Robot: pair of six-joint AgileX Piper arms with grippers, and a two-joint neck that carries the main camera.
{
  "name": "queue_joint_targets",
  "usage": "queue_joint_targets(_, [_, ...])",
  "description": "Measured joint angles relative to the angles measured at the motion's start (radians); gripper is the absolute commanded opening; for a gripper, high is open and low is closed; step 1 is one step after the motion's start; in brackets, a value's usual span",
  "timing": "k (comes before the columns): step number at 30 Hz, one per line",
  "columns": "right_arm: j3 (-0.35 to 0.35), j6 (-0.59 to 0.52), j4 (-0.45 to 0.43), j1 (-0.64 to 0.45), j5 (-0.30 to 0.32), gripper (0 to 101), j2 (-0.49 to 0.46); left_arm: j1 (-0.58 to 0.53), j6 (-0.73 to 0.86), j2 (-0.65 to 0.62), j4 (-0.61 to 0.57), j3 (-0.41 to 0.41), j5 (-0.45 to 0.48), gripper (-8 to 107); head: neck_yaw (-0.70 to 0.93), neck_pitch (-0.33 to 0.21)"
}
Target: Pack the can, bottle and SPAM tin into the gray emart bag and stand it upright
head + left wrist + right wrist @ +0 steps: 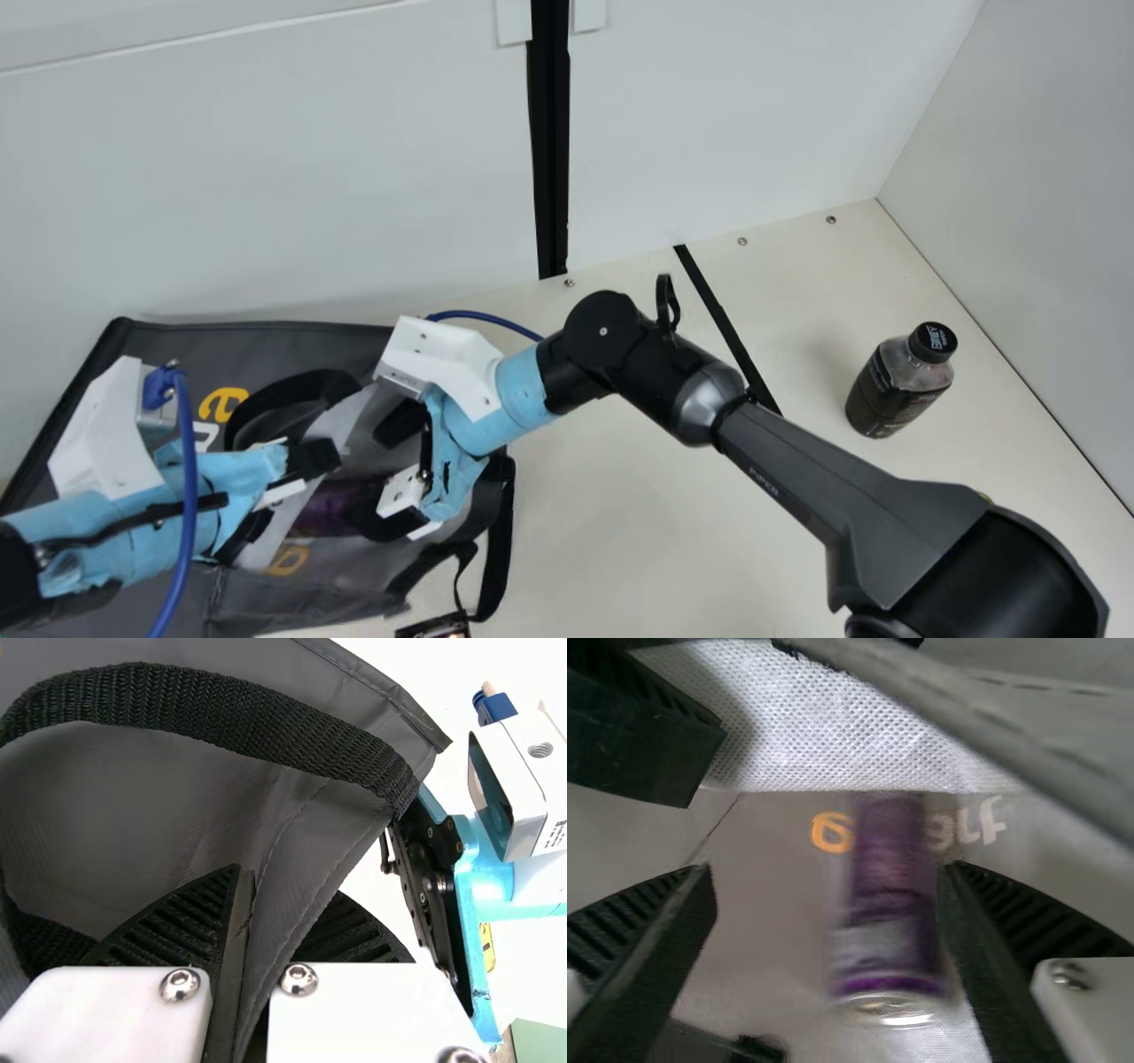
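The gray bag (354, 580) lies at the main view's left. My left gripper (297, 478) is over it; in the left wrist view the left gripper (252, 890) is shut on the bag's edge (306, 859). My right gripper (397, 474) is at the bag's opening. The purple can (332, 507) lies within the bag. In the right wrist view the right gripper (826, 873) stands open, the can (888, 890) between its fingers, nearer one of them. The dark bottle (899, 381) stands upright at the right, black cap on.
Black straps (498, 540) hang off the bag's right side, near a small dark object (434, 629) at the bottom edge. My right forearm crosses the table (620, 549) between bag and bottle. A white wall (266, 177) rises behind; another (1045, 221) stands at the right.
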Motion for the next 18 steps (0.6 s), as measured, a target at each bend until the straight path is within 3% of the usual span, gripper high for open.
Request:
queue_joint_targets(11, [0.013, -0.003, -0.024, -0.021, 0.013, 95, -0.047, 0.0, 0.0, 0.0, 0.0, 0.0, 0.0, -8, 0.0, 0.0])
queue_joint_targets(18, [0.052, 0.031, -0.059, -0.027, -0.017, 95, -0.107, 0.0, 0.0, 0.0, 0.0, 0.0, 0.0, -8, 0.0, 0.0])
